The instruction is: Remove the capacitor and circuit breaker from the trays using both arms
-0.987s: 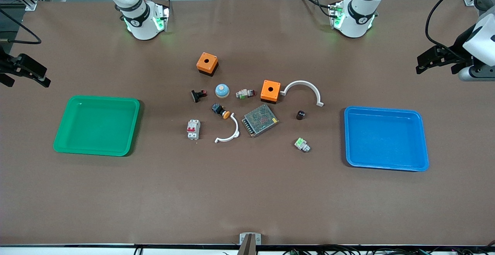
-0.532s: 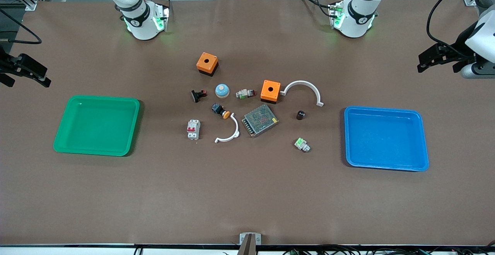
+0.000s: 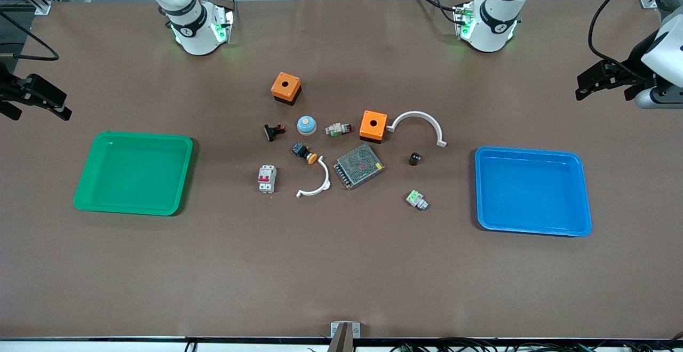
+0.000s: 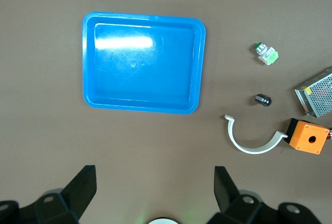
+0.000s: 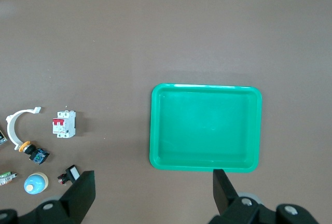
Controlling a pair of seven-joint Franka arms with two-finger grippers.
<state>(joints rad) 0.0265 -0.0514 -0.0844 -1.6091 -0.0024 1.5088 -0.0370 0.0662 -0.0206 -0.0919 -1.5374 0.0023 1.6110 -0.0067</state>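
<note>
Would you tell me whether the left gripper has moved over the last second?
No: the left gripper has stayed where it was.

The breaker (image 3: 267, 178) is light grey with red levers; the capacitor (image 3: 415, 158) is black with pale marks. One tray (image 3: 133, 204) is green, the other tray (image 3: 533, 226) blue.

Brown table (image 3: 341, 266), trays (image 3: 133, 173), scattered parts (image 3: 358, 166)

Capacitor (image 3: 415, 158) and breaker (image 3: 267, 178), both loose on table.
Tiny black cylinder right of frame centre; grey, red-levered block left of centre.
</note>
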